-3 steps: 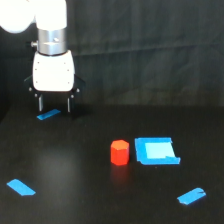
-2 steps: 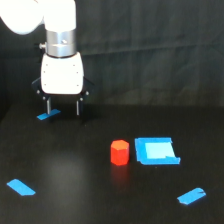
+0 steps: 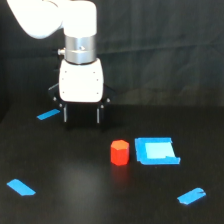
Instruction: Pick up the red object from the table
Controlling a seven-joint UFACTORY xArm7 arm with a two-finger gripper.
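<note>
Exterior view. The red object (image 3: 119, 152) stands on the table (image 3: 65, 200), a little to the exterior view's right of centre. It is a short hexagonal prism on one flat end, its axis vertical and the other hexagonal face turned up. It looks slightly taller than wide, so the long axis runs up and down, though only barely. One side face catches the light toward the camera. No tilt seen.

Just beside it, on the exterior view's right, lies a flat blue square piece (image 3: 156, 151) with a paler centre. A narrow dark gap shows between the two, so they seem apart, not touching.

The gripper (image 3: 81, 118) hangs from the white arm (image 3: 80, 55), up and to the exterior view's left of the red object and clear of it. Its two dark fingers (image 3: 64, 116) point straight down and stand spread apart, with nothing between them. Whether the fingertips meet the table cannot be told.

Three short blue tape strips lie on the black surface: one (image 3: 48, 115) beside the gripper at the exterior view's left, one (image 3: 21, 187) near the lower left, one (image 3: 192, 196) near the lower right.
</note>
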